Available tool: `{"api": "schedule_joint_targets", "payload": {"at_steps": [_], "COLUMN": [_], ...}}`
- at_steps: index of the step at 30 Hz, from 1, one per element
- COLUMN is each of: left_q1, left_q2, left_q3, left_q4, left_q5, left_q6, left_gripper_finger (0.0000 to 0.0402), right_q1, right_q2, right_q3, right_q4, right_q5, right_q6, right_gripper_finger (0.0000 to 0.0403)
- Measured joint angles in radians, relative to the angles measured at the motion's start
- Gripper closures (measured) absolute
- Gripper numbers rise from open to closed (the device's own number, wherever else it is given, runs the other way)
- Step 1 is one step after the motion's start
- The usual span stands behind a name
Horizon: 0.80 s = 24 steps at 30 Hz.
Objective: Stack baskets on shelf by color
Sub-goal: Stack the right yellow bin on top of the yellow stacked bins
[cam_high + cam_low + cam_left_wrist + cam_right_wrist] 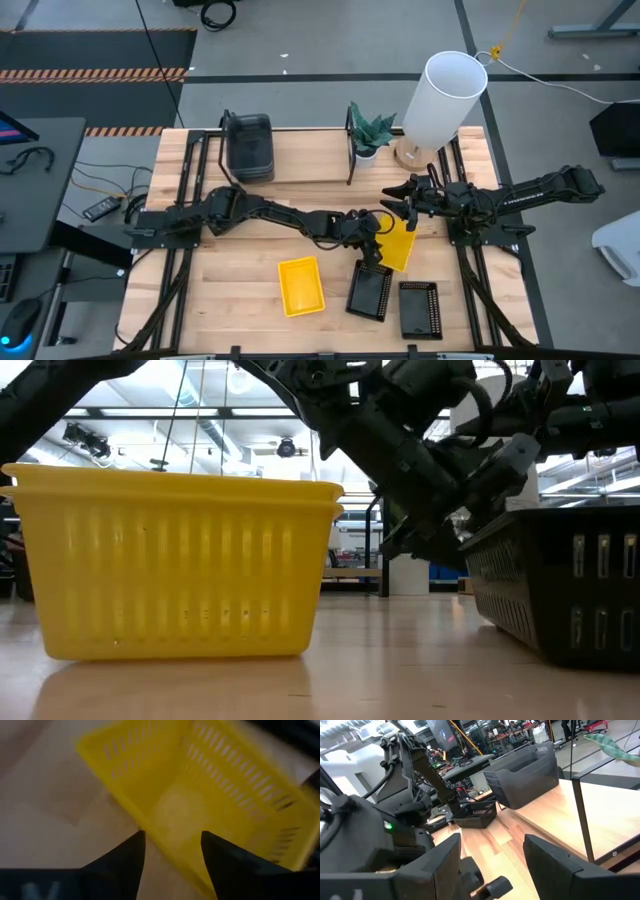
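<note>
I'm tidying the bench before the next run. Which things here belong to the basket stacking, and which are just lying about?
Belong to the job:
grey baskets stacked on the shelf
yellow basket lying free
second yellow basket under the open left gripper
three black baskets

Lying about:
potted plant
white lamp

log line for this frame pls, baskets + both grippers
left gripper open over tilted yellow basket | right gripper open, empty, mid-table | grey stack on shelf | yellow basket, three black on table
</note>
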Motion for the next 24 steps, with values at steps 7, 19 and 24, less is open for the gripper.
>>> {"api": "schedule_joint_targets", "payload": {"at_steps": [7, 19, 24], "left_q1": [0.038, 0.059, 0.062], "left_q2": [0.0, 0.0, 0.0], "left_q3": [0.0, 0.0, 0.0], "left_q4": [-0.134, -0.152, -0.153], "left_q5": [0.009, 0.024, 0.018], "left_q6": [-0.022, 0.012, 0.012], "left_gripper_finger": [0.0249, 0.0388, 0.0393], "right_q1": [0.0, 0.0, 0.0], "right_q2": [0.0, 0.0, 0.0], "right_q3": [0.0, 0.0, 0.0], "right_q4": [0.0, 0.0, 0.0], "right_q5": [0.0, 0.0, 0.0], "right_q6": [0.0, 0.0, 0.0], "right_gripper_finger": [0.0182, 0.0182, 0.0182]}}
